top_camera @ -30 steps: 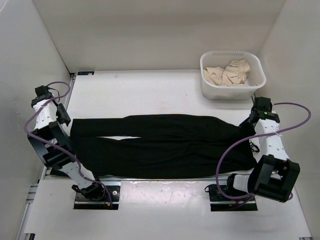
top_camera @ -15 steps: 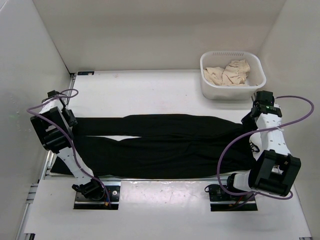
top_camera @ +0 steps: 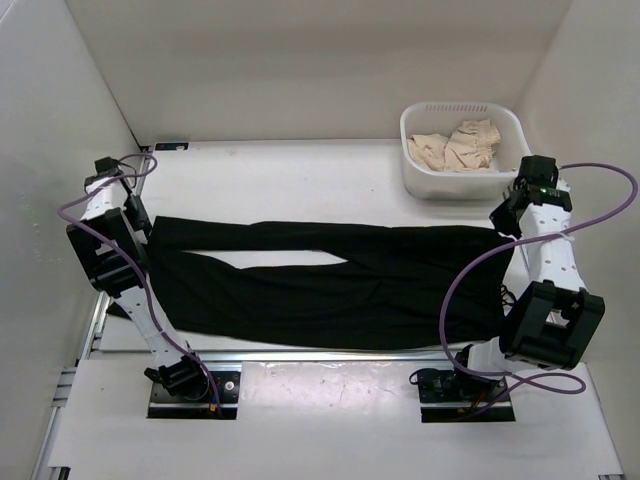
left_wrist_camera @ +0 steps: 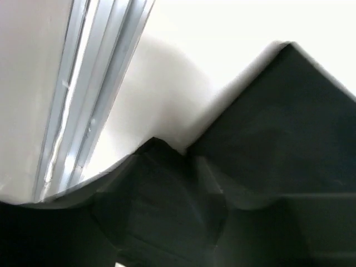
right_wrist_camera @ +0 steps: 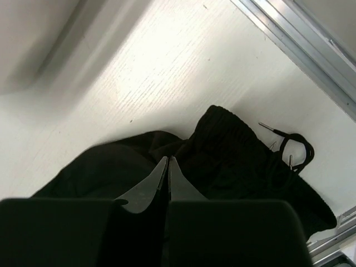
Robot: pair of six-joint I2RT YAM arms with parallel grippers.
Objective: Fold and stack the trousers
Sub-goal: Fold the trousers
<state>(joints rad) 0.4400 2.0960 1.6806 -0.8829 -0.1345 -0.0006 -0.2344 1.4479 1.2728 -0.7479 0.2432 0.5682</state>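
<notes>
Holding crumpled beige cloths (top_camera: 460,147), white basket (top_camera: 440,186) near the black trousers (top_camera: 330,285)

A white basket (top_camera: 455,184) stands on the white table (top_camera: 300,185) at its far right corner, close to the right wall. Crumpled beige cloth (top_camera: 462,146) lies inside it, heaped in two lumps below the rim. Plain pale walls (top_camera: 300,70) close the table in at the far, left and right sides. A metal rail (left_wrist_camera: 89,94) runs along the table's left edge, and another (right_wrist_camera: 300,33) along its right edge.
</notes>
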